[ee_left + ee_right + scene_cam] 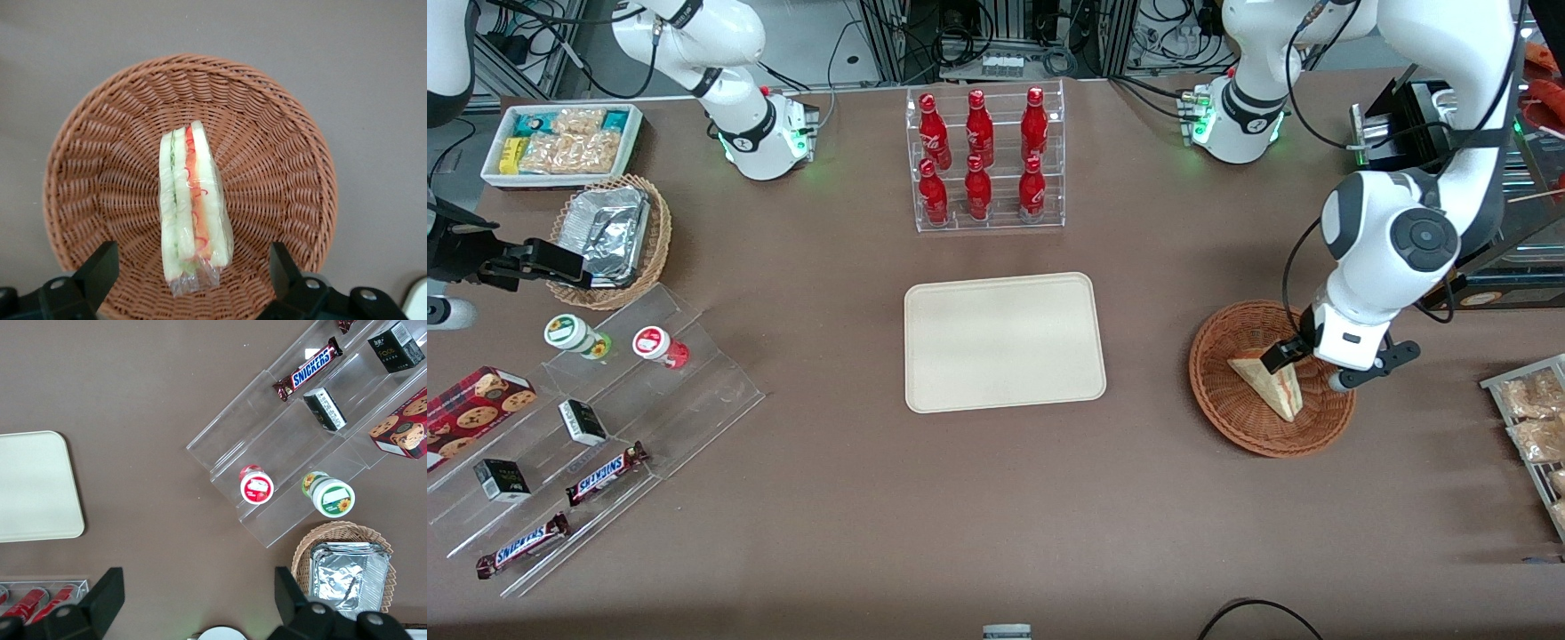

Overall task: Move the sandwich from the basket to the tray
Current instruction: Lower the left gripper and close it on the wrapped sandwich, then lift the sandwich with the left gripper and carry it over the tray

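While the black two-finger gripper (190, 280) is held wide open over the round brown wicker basket (87, 167), the slippery clear-wrapped triangle sandwich (192, 207) could be tipped over if bumped.

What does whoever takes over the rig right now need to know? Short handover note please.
Gripper: open, poised above the reddish-brown wicker basket, one finger on each side of the sandwich, not gripping it.
Sandwich: lying in the basket, clear-wrapped, filling edge facing up toward the wrist camera.
Tray: at the table's centre, nearer the front camera than the rack of red bottles; nothing on it.
Done: the arm is lined up over the sandwich.
Left: lower, close on the sandwich, lift it, carry it toward the parked arm's end and set it on the tray.
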`<control>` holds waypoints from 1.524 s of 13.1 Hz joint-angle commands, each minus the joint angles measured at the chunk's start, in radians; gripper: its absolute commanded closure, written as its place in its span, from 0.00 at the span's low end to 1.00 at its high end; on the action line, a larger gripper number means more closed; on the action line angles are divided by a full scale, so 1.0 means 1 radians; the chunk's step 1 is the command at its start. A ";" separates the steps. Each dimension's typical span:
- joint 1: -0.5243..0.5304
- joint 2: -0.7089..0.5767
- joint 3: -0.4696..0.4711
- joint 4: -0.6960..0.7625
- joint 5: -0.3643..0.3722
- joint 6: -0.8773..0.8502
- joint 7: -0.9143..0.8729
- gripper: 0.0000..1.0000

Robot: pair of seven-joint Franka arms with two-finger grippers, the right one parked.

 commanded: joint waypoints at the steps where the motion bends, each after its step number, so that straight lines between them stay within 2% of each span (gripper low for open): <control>1: -0.006 0.042 0.003 -0.018 0.016 0.084 -0.052 0.00; 6: -0.006 0.114 0.003 -0.016 0.016 0.129 -0.056 0.00; 7: -0.006 0.120 0.003 -0.016 0.016 0.134 -0.056 0.08; 8: -0.006 0.120 0.003 -0.016 0.016 0.134 -0.056 0.32; 9: -0.007 0.118 0.003 -0.016 0.016 0.134 -0.059 0.73; 10: -0.007 0.117 0.004 -0.016 0.016 0.132 -0.059 1.00; 13: -0.007 0.091 0.004 -0.012 0.016 0.116 -0.058 1.00; 16: -0.009 0.031 0.003 0.020 0.016 0.004 -0.055 1.00; 18: -0.024 0.002 0.000 0.109 0.016 -0.158 -0.055 1.00; 20: -0.091 0.005 0.000 0.238 0.016 -0.321 -0.059 1.00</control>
